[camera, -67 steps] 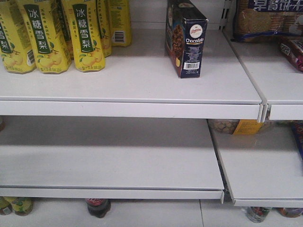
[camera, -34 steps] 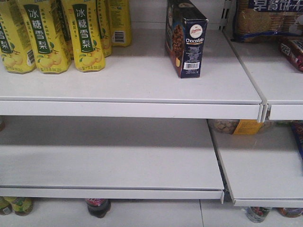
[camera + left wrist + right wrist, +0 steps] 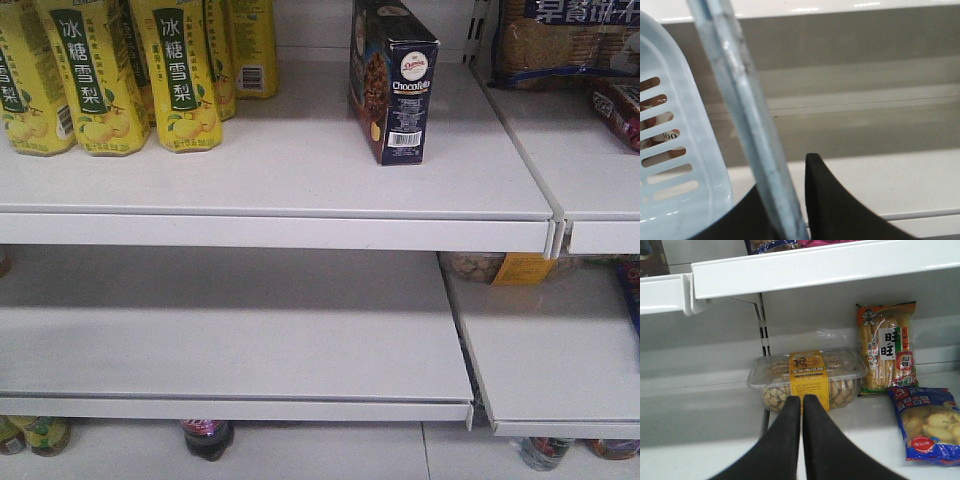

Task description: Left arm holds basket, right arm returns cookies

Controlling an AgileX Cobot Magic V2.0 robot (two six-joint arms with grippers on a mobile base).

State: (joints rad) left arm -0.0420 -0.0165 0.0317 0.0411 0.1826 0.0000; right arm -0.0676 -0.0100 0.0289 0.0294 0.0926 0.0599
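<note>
The upper shelf (image 3: 300,170) fills the top half of the front view, and the lower shelf (image 3: 230,330) runs across the middle of the frame beneath it. The cookies (image 3: 392,82) stand upright on the upper shelf, in the upper centre of the frame, with neither tool near them in that view. The box's long axis is vertical; its narrow end panel faces the camera and its broad cookie-picture face turns toward the left of the frame. That end panel reads "Chocofello" under a white oval logo, with a barcode lower down.

At the upper left stand yellow pear-drink bottles (image 3: 180,75) with green labels bearing Chinese characters. A blue biscuit bag (image 3: 565,40) sits at the upper right.

In the left wrist view, the basket (image 3: 700,150) takes up the left of the frame, its slotted light blue wall showing packaging behind it. Its handle (image 3: 747,125) runs steeply from the top left down into the left tool (image 3: 790,220) at the bottom centre, whose black fingers are clamped on it.

In the right wrist view, the right tool (image 3: 801,407) rises from the bottom centre with its fingers pressed together and nothing between them. Just beyond its tips lies a clear tub (image 3: 807,377) with an orange label. At the right stand an orange snack bag (image 3: 887,347) and a blue chip bag (image 3: 927,422).
</note>
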